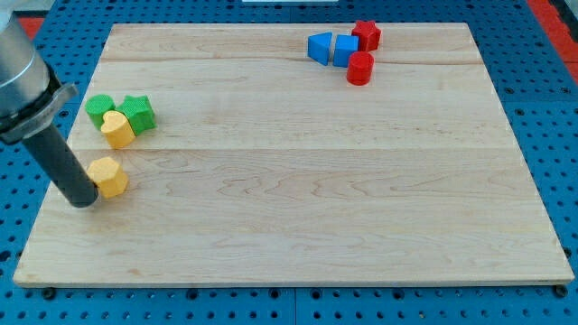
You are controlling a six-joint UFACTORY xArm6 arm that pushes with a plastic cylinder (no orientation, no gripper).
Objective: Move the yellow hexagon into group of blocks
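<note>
You see my tip (pixel 84 200) at the board's (pixel 298 226) left edge, touching the left side of the yellow hexagon (pixel 110 176). The tool is only a rod, so nothing opens or pinches. The hexagon lies just below the near group: yellow heart (pixel 116 129), green star (pixel 138 113), green block (pixel 99 108). The push seems to be starting. The next move, I think, needs the tip under the hexagon, pushing toward the view's top.

Wooden board (pixel 298 181) carries yellow hexagon (pixel 109 176), seven other blocks.
</note>
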